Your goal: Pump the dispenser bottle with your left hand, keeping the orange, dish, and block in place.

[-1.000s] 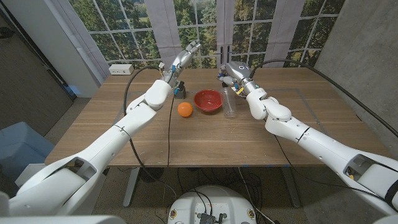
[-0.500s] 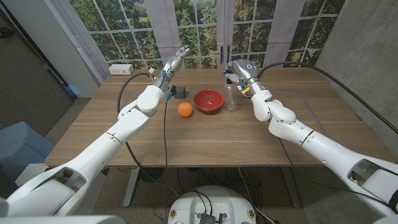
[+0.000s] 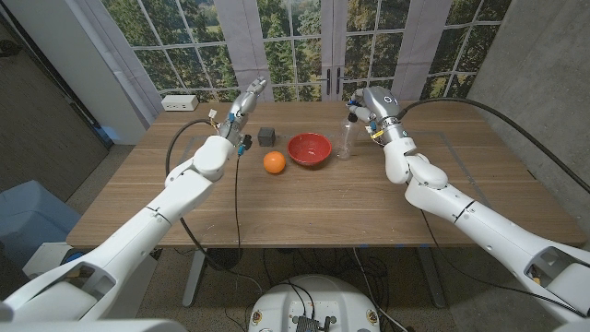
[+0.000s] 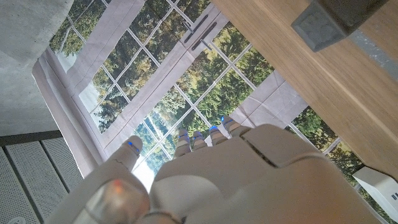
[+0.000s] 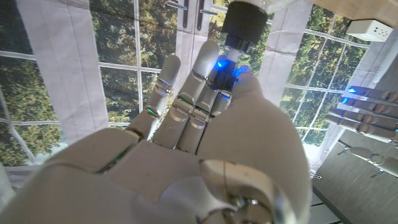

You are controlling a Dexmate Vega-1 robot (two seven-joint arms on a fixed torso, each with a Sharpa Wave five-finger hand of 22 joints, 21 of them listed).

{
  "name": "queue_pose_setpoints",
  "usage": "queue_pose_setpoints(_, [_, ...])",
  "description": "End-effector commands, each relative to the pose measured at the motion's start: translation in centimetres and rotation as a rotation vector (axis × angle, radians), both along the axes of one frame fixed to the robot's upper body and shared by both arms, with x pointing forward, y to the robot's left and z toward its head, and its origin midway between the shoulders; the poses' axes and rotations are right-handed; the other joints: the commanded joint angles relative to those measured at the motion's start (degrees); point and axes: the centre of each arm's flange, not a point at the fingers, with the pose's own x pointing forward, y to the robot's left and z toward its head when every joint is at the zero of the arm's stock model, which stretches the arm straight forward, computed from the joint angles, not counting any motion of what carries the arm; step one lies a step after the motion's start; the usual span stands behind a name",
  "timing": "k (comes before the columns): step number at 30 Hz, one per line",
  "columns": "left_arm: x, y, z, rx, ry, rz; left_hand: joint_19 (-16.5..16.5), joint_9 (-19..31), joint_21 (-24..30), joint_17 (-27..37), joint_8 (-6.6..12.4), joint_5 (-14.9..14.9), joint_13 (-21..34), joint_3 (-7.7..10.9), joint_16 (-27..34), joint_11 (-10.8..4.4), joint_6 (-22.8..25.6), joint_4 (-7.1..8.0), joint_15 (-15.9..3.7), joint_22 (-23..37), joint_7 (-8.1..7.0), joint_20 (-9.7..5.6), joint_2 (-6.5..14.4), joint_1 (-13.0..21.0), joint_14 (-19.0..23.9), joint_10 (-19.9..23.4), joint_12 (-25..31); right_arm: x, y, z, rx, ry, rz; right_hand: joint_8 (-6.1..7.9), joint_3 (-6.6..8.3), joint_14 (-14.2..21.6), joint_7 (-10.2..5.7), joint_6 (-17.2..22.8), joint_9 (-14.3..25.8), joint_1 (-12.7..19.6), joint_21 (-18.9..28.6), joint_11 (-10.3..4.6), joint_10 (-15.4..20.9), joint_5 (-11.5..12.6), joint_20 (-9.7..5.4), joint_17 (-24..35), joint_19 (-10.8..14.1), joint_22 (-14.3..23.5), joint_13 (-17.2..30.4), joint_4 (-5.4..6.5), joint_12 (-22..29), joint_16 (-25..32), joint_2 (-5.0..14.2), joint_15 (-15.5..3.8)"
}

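On the wooden table (image 3: 304, 198), toward its far side, four things stand in a loose row: a dark block (image 3: 267, 136), an orange (image 3: 274, 162) a little nearer the robot, a red dish (image 3: 309, 148), and a clear dispenser bottle (image 3: 346, 140) with a dark pump top. The orange sits just beside the dish, apart from it, and the bottle stands upright just past the dish's other side.

The left hand (image 3: 245, 100) is raised above the far left part of the table, beside the block and well apart from the bottle. Its fingers are stretched out and apart, and it holds nothing. From the left wrist view, the back of the left hand (image 4: 211, 180) points toward the windows, with the block (image 4: 323, 23) on the tabletop off to one side.

The right hand (image 3: 367, 100) is up at the bottle's top. In the right wrist view, its fingers (image 5: 186, 102) are extended and slightly spread, and hold the bottle by its dark pump (image 5: 244, 25).
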Motion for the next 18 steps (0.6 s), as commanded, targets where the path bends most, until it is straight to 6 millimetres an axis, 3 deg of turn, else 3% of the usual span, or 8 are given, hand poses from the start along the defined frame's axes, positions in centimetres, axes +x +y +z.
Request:
queue_pose_setpoints(1, [0.0, 1.1, -1.1, -0.03, 0.028, 0.01, 0.41, 0.04, 0.03, 0.15, 0.29, 0.45, 0.08, -0.06, 0.04, -0.02, 0.38, -0.18, -1.64, 0.2, -0.04, -0.93, 1.44, 0.56, -0.92, -0.11, 0.45, -0.3, -2.7, -0.6, 0.069, -0.005, -0.09, -0.06, -0.38, 0.63, -0.15, 0.0, 0.1, 0.83, 0.24, 0.18, 0.45, 0.27, -9.22, 0.27, -0.2, 0.03, 0.35, -0.23, -0.25, -0.1, 0.06, -0.18])
queue_pose_setpoints(18, [-0.4, 2.8, -2.5, -0.097, 0.062, 0.005, 1.2, 0.04, 0.23, 0.14, 0.27, 0.47, 0.09, -0.12, 0.12, 0.25, 0.38, -0.37, -1.4, 0.19, -0.09, -0.12, 1.48, 0.67, -0.52, -0.1, 0.44, -0.8, -4.5, -2.4, 0.095, -0.008, -0.187, -0.23, -0.72, 0.66, -0.26, -0.07, 0.13, 1.07, 0.37, 0.3, 0.45, 0.4, -9.25, 0.5, -0.35, 0.0, 0.44, -0.16, -0.48, -0.34, 0.17, -0.17])
